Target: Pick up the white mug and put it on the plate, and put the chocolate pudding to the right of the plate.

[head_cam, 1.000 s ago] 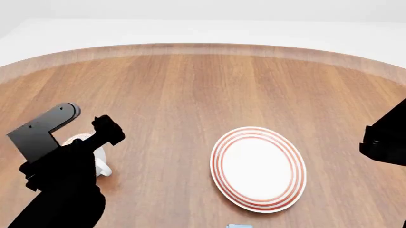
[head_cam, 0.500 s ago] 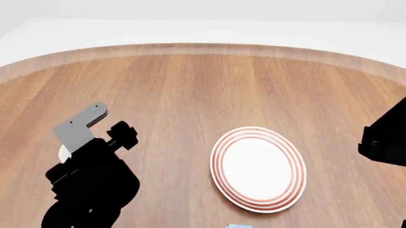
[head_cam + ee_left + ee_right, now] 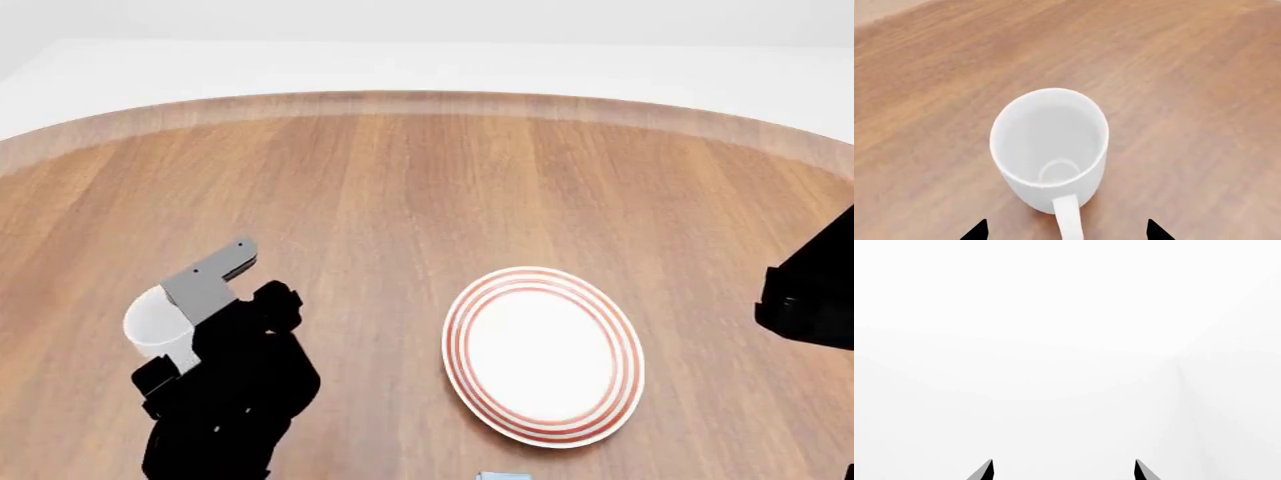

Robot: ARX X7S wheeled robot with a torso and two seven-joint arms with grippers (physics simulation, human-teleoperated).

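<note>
The white mug (image 3: 1049,145) stands upright on the wooden table, its handle (image 3: 1069,220) pointing back between the tips of my left gripper (image 3: 1067,232). That gripper is open, its tips wide apart on either side of the handle and not touching it. In the head view the mug (image 3: 154,325) peeks out at the left of my left arm (image 3: 227,390). The plate (image 3: 543,355) with red rings lies flat to the right, with nothing on it. A light blue sliver at the bottom edge is the chocolate pudding (image 3: 503,476). My right gripper (image 3: 1063,471) is open and faces only blank white.
The round wooden table (image 3: 427,170) stretches far behind the mug and plate. My right arm (image 3: 807,295) hangs dark at the right edge, beyond the plate. A grey camera bracket (image 3: 210,279) on my left arm sticks up over the mug.
My left arm has swung to the right and down towards the table, so the mug's left side now shows beside it. Plate and right arm have not moved.
</note>
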